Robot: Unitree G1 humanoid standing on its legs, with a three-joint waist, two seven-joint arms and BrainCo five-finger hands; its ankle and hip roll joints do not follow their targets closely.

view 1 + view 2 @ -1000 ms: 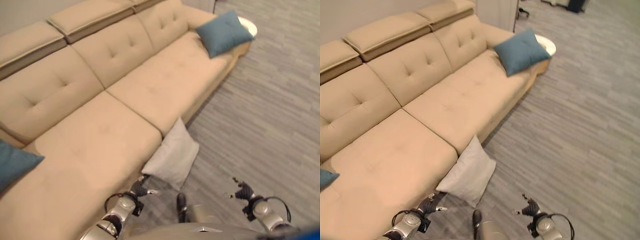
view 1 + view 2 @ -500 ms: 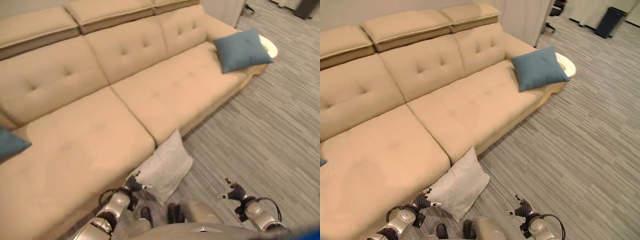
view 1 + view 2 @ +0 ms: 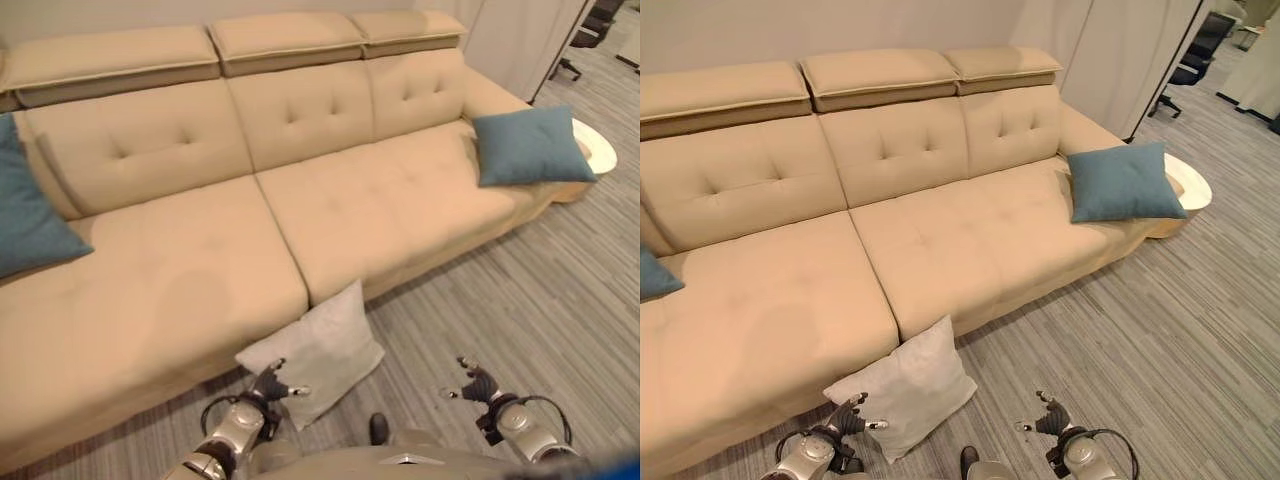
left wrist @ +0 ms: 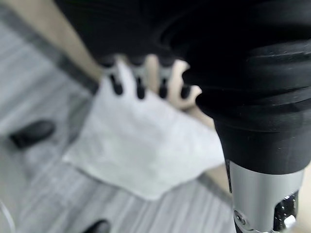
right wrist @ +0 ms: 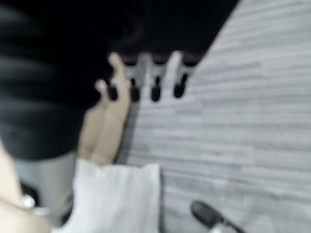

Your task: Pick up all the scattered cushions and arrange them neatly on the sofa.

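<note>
Two blue cushions [image 3: 528, 146] [image 3: 30, 222] lie on the sofa [image 3: 200, 260]. White cushion [image 3: 312, 352] on the floor at 6 o'clock, leaning on the sofa. My left hand [image 3: 272, 381] and right hand [image 3: 475, 381] hang relaxed, holding nothing. I judge one pickup remains.

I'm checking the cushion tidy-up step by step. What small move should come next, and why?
Probably keep turning left to bring the white cushion between both hands. That cushion lies on the floor against the sofa front, right beside the open, empty left hand, while both blue cushions already sit on the seat.
</note>
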